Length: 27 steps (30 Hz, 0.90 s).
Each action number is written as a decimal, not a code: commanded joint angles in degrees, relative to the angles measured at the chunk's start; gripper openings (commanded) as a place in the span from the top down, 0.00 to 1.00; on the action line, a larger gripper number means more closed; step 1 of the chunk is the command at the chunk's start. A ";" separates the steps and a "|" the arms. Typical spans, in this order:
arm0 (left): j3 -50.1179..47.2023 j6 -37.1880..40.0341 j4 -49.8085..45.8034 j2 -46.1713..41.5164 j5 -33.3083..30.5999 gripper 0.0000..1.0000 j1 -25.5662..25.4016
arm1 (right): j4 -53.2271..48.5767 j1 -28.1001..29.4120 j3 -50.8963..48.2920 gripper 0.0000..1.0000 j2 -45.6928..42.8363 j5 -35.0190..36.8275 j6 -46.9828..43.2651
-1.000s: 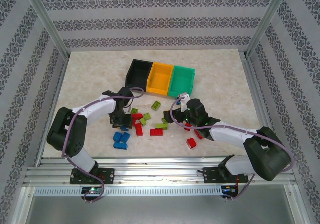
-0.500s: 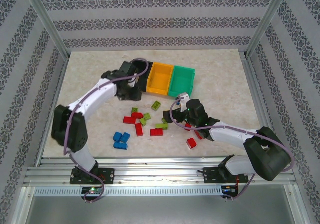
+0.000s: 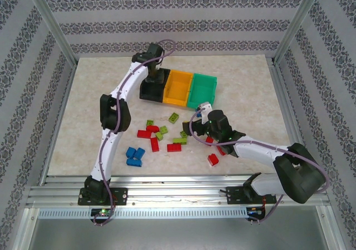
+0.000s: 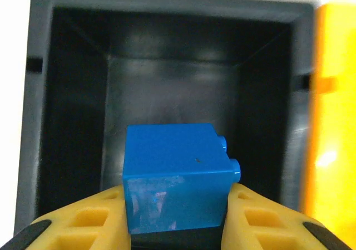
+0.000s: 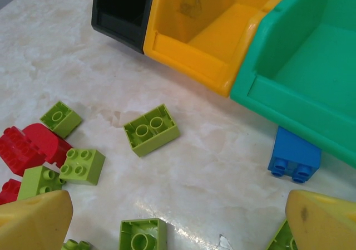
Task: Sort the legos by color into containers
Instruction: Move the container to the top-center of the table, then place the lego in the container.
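While both arms are out over the bench, near to far:
Loose legos: scattered mid-frame in the top view, below the bins. A blue trio sits at the lower left of the scatter, reds and lime greens lie across the middle, and one red brick is at the lower right.
Right pincer: jaws spread wide, nothing between them, low over the right side of the scatter.
Ahead of it: lime green brick lies flat on the bench; stray blue brick is just beside the green bin at its near wall.
Bins: black bin, orange-yellow bin and green bin in a touching row, upper centre of the top view.
Left pincer: clamped on a blue brick, held above the black bin's open top, studs facing frame right in the left wrist view.
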 commanded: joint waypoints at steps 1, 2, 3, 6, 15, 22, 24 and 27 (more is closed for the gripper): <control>-0.57 2.27 -8.33 -0.97 -2.05 0.72 0.51 | -0.13 0.45 0.30 0.02 -1.50 1.43 -0.79; -3.48 2.11 -7.51 -2.27 -1.88 0.72 0.51 | -0.11 0.52 0.30 0.02 -1.52 1.34 -0.74; -6.66 1.93 -6.32 -3.95 -1.52 0.72 0.48 | -0.07 0.51 0.34 0.02 -1.53 1.28 -0.66; -18.56 1.31 -0.90 -10.34 -0.65 0.72 0.07 | 0.04 0.52 0.36 0.02 -1.44 0.97 -0.40; -47.23 -1.42 12.35 -27.91 -4.47 0.69 -0.11 | 0.30 0.59 0.47 0.02 -0.82 0.61 -0.12; -47.96 -1.52 12.31 -29.40 -4.13 0.48 -0.09 | 0.41 0.78 0.74 0.02 0.04 0.40 -0.06; -47.61 -1.43 12.58 -30.70 -3.07 0.46 -0.12 | 0.41 0.79 0.85 0.02 0.23 0.49 -0.11; -48.97 -1.67 15.04 -34.25 -0.55 0.37 -0.14 | 0.41 0.78 0.91 0.02 0.41 0.65 -0.13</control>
